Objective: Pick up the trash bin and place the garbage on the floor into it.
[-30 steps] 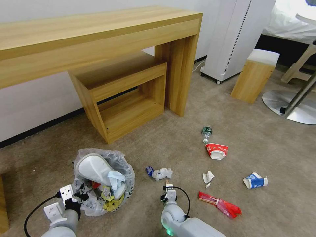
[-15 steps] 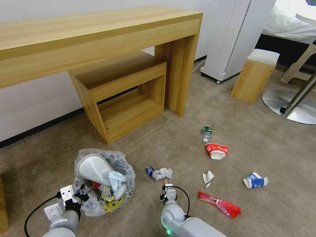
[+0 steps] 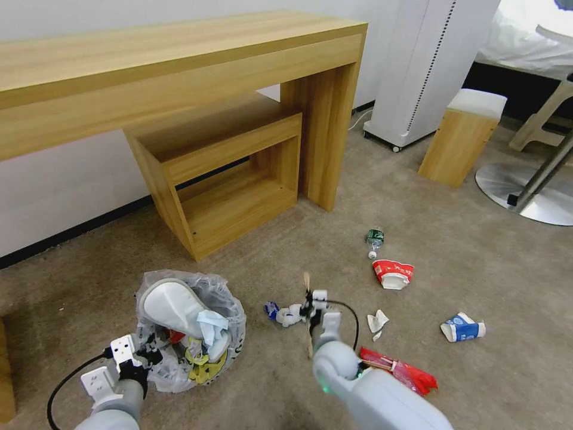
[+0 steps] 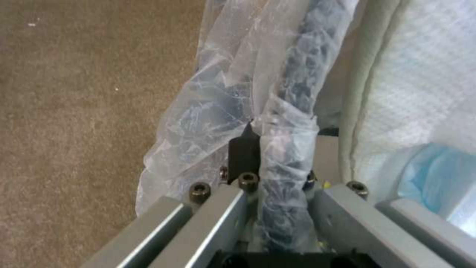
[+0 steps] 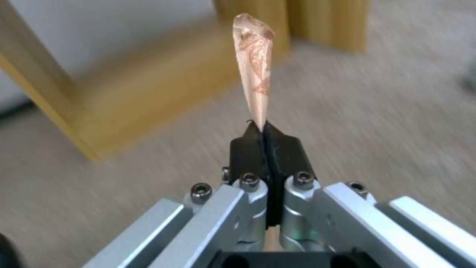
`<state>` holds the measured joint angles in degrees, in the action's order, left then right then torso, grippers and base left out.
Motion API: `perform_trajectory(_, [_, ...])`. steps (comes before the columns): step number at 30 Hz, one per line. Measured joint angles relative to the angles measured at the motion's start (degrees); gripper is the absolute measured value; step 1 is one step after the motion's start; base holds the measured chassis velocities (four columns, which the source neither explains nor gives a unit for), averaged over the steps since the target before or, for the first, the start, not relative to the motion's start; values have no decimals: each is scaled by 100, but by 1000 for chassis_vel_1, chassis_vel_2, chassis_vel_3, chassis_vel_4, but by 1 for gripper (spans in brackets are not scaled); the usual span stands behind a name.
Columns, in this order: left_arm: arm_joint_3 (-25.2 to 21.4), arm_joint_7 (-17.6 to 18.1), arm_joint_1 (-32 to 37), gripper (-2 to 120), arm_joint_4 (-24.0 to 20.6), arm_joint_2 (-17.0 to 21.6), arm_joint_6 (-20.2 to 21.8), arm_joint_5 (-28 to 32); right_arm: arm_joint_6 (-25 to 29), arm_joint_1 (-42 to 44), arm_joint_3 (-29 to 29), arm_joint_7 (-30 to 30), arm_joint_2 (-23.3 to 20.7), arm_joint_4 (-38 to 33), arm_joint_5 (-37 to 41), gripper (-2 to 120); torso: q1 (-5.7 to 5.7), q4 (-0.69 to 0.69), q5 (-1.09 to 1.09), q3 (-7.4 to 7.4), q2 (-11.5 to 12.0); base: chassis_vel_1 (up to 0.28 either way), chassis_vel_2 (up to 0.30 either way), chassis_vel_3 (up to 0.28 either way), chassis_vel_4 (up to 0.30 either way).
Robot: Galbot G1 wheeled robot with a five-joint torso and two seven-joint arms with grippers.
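Our left pincer [image 4: 277,156] is clamped on the rim of the small round white trash bin [image 3: 191,334], its crinkly translucent bag holding a white slipper [image 3: 173,307], on the beige short-pile carpet floor [image 3: 286,251]. Our right pincer [image 5: 267,128] is closed tight on a thin beige wrapper, raised above the carpet beside crumpled white paper [image 3: 289,315].
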<state>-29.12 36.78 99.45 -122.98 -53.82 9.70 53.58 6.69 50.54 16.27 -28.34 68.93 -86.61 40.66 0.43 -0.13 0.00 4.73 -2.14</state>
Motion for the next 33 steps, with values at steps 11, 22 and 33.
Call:
perform_trajectory(11, [-56,137,109,0,-126,122,112,215,1704,-540,134,2362,37,-673,658,0,0,1,-1,0,0,0,0,0,0])
perform_trajectory(22, [-148,622,268,0,-600,529,548,820,1859,-979,1123,2671,499,-781,510,0,0,0,-1,0,0,0,0,0,0])
perform_trajectory(33, [-327,989,352,0,-1050,1047,784,1575,1908,-1186,1922,2690,919,-34,207,0,0,0,-2,0,0,0,0,0,0])
